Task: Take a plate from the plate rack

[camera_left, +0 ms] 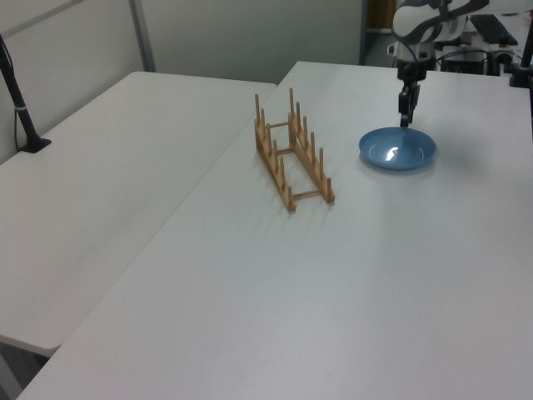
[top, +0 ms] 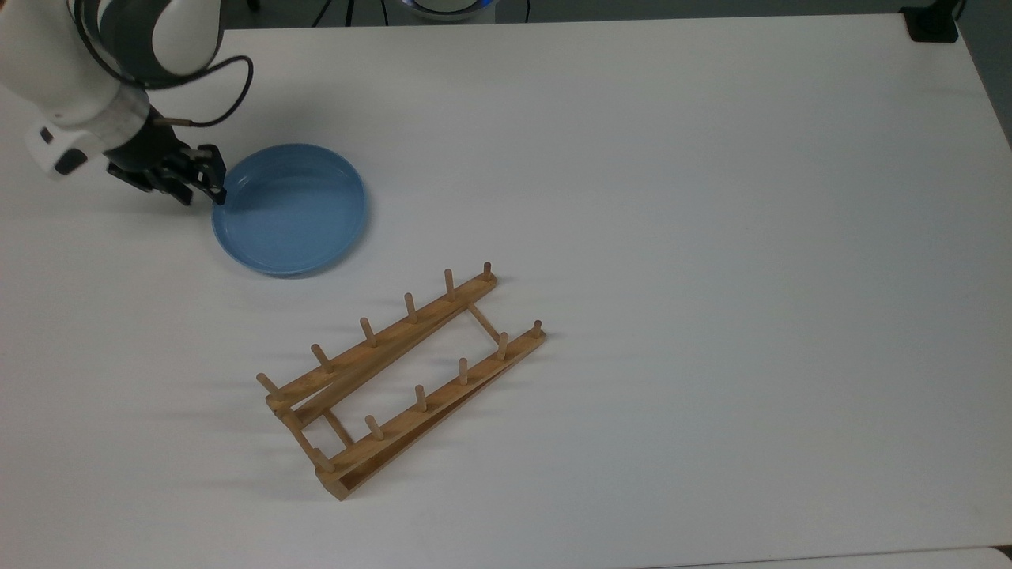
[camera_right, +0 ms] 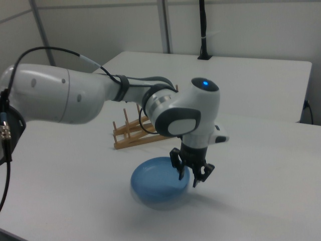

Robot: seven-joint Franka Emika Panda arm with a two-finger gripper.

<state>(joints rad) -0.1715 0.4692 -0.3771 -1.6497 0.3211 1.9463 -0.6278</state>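
Observation:
The light-blue plate (top: 288, 209) lies flat on the white table, away from the wooden plate rack (top: 395, 379), which holds nothing. My gripper (top: 215, 190) hangs over the plate's rim on the top view's left, open, its fingers spread just above the rim. In the left view the gripper (camera_left: 405, 117) is slightly above the far edge of the plate (camera_left: 398, 150), with the rack (camera_left: 291, 154) to the left view's left. In the right view the gripper (camera_right: 188, 178) points down over the near-right rim of the plate (camera_right: 155, 186), with the rack (camera_right: 135, 133) behind it.
The white table (top: 711, 237) stretches wide on the top view's right. A black mount (top: 933, 24) sits at its far right corner. A second table with a black post (camera_left: 21, 108) stands on the left view's left.

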